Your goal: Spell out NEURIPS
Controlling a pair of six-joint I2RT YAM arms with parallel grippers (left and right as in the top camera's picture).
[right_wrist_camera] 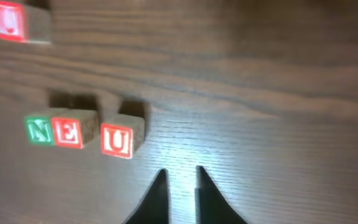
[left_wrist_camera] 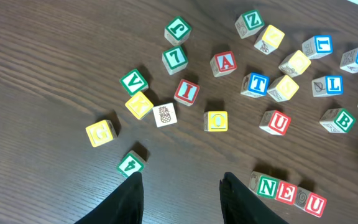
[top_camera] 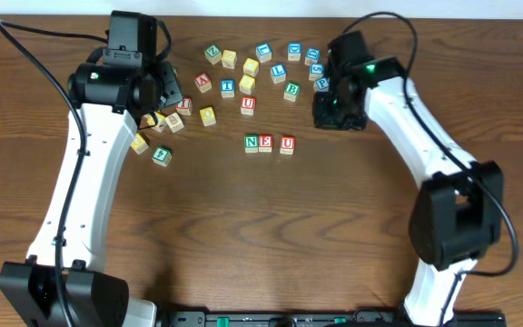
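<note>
Overhead view: the right arm [top_camera: 398,100] reaches in beyond and right of the N-E-U row [top_camera: 269,143], right fingers [right_wrist_camera: 157,202] nearly closed on nothing. The left arm [top_camera: 89,154] hangs beyond and left of that row, left fingers [left_wrist_camera: 129,199] apart and empty. Green N touches red E, with red U just beside, on the table [top_camera: 334,227]

On the table [right_wrist_camera: 278,93], ahead and to the left of the right gripper [right_wrist_camera: 181,173], three blocks lay in a line. The N block [right_wrist_camera: 39,130] lay farthest left, with the E block [right_wrist_camera: 68,132] touching it. The U block [right_wrist_camera: 117,141] lay just apart from E, nearest the fingers [right_wrist_camera: 157,202]. A spare block [right_wrist_camera: 8,20] lay well beyond, far left.

At the left gripper [left_wrist_camera: 181,177], a stray block [left_wrist_camera: 130,163] sat just ahead of one fingertip [left_wrist_camera: 132,186]. The line lay right of the other finger. A lone block [left_wrist_camera: 216,121] lay ahead between both, with the remaining blocks [left_wrist_camera: 283,87] scattered behind it.
</note>
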